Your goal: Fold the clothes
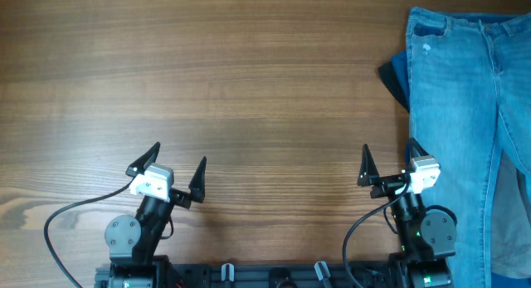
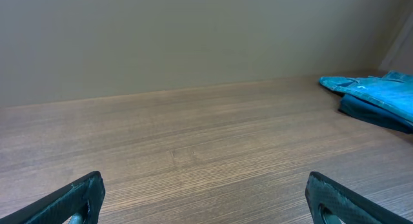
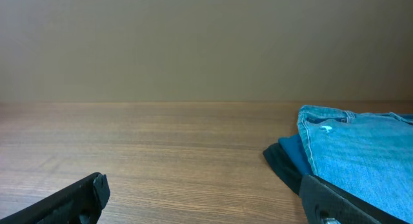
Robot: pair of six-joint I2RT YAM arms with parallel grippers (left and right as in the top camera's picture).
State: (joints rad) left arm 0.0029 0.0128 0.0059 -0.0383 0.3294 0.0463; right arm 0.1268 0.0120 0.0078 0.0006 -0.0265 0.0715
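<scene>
Denim jeans [image 1: 465, 130] lie flat along the right side of the wooden table [image 1: 249, 80], running partly out of the overhead view. Folding looks not yet begun: the left arm [image 1: 148, 207] and right arm [image 1: 419, 212] wait at the near edge, jaws wide apart and empty. The next move, I judge, calls for the right arm to reach the cloth and pinch an edge

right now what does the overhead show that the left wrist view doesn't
Only overhead: the right claw, open, and the jeans running down the right side of the table.
Only left wrist: the plain wall behind the table.
Both: the wooden table, the open left claw, and the jeans' waist end with darker cloth showing at its edge.
</scene>
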